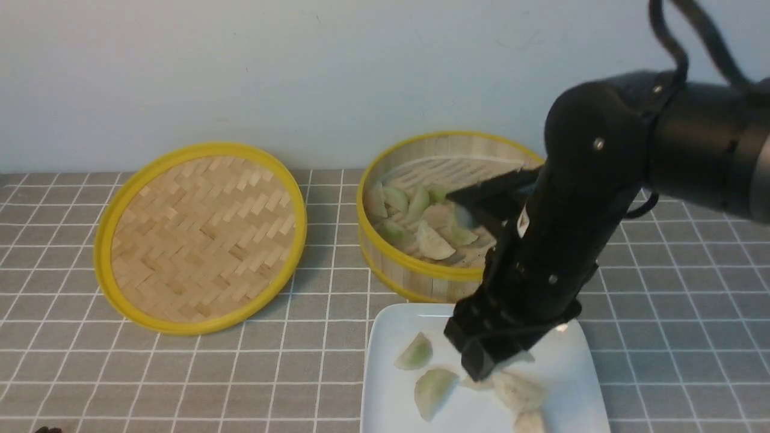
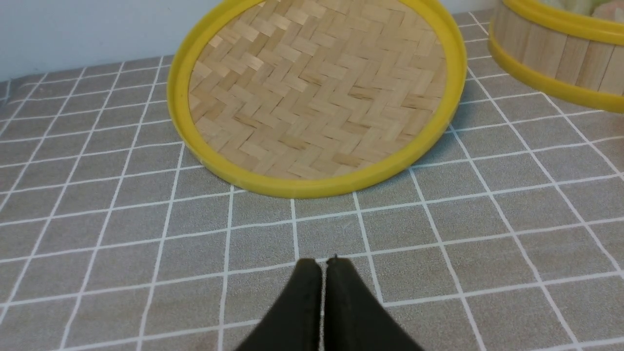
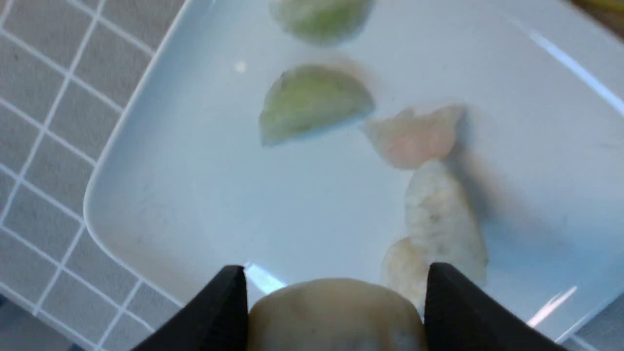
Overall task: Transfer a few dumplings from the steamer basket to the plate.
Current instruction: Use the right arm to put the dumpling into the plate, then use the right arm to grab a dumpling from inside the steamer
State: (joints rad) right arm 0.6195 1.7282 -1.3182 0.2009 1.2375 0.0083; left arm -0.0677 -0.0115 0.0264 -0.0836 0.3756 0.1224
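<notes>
A plain pale wall (image 1: 240,72) backs the table, and a grey cloth (image 1: 662,288) ruled with a white grid covers the whole top. The right arm (image 1: 577,198), black and bulky, reaches in high from the right, bends in front of the steamer basket (image 1: 445,147) and points steeply down over the plate (image 1: 385,361), hiding the basket's right side from the front.

On the left of the cloth lies the woven lid (image 1: 201,237) with its yellow rim, well apart from the basket. The basket stands uncovered, right of centre toward the wall. Its dumplings (image 1: 433,240), pale green and cream, are crowded on the left part of its slatted floor. The white plate sits just in front of it at the near edge of the table.

On the plate lie two green dumplings (image 1: 415,353), near each other on its left half. Beside them is a pinkish one (image 3: 414,136), touching a cream one (image 3: 441,219), with another pale one just beyond.

The right gripper (image 1: 481,364) hangs low over the plate, its two black fingers (image 3: 219,312) clamped on a cream dumpling (image 3: 336,312) that fills the gap between them.

The left gripper (image 2: 322,265) hovers over bare cloth in front of the lid, its fingers pressed together with nothing between them
</notes>
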